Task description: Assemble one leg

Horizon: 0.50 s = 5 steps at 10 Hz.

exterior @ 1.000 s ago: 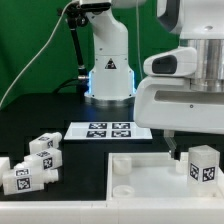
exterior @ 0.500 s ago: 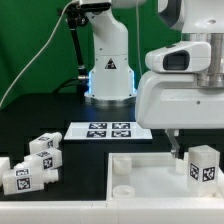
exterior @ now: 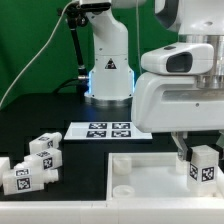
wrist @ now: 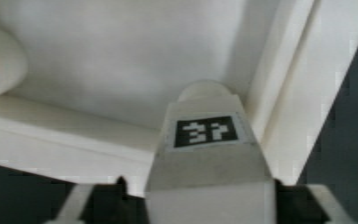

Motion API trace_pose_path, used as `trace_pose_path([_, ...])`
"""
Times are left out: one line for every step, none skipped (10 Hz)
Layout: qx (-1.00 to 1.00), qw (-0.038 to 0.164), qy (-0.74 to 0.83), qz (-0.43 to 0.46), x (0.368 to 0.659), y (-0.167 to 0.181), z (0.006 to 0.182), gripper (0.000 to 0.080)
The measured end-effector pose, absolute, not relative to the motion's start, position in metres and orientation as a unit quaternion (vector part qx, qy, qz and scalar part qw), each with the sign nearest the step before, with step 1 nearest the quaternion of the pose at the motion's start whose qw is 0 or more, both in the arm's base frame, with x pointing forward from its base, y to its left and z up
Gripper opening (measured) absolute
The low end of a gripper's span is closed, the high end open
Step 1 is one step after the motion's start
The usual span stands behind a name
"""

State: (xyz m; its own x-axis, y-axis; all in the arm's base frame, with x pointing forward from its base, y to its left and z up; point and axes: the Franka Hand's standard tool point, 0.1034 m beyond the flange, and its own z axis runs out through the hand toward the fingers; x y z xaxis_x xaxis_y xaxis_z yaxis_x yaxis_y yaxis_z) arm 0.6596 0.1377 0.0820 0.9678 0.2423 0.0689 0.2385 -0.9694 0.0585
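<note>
Black table (exterior: 70, 110), tool (exterior: 196, 152) astride tagged leg (exterior: 203, 166), no readable text

Arm: base (exterior: 108, 68) stands at the back, blue light ring glowing; links rise out of frame.
Wrist: big white housing (exterior: 180, 100) fills the exterior view's right.
Gripper (exterior: 197, 152): pointing down, fingers (exterior: 186, 153) apart, one each side of the leg (exterior: 203, 165); contact unclear.

Leg (exterior: 204, 165) upright on tray (exterior: 130, 185), below hand (exterior: 200, 147)
</note>
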Motion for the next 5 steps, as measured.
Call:
trace_pose_path([0.993, 0.024, 0.110, 0.038, 0.6596, 0.1378, 0.0821, 0.0286])
trace_pose_path([0.993, 0.024, 0.110, 0.038, 0.6597, 0.1377, 0.0821, 0.0286])
trace_pose_path([0.994, 0.023, 0.099, 0.038, 0.6597, 0.1380, 0.0822, 0.0286])
trace_pose_path([0.997, 0.022, 0.063, 0.039, 0.6597, 0.1379, 0.0822, 0.0286])
trace_pose_path([0.999, 0.017, -0.001, 0.040, 0.6597, 0.1376, 0.0822, 0.0286])
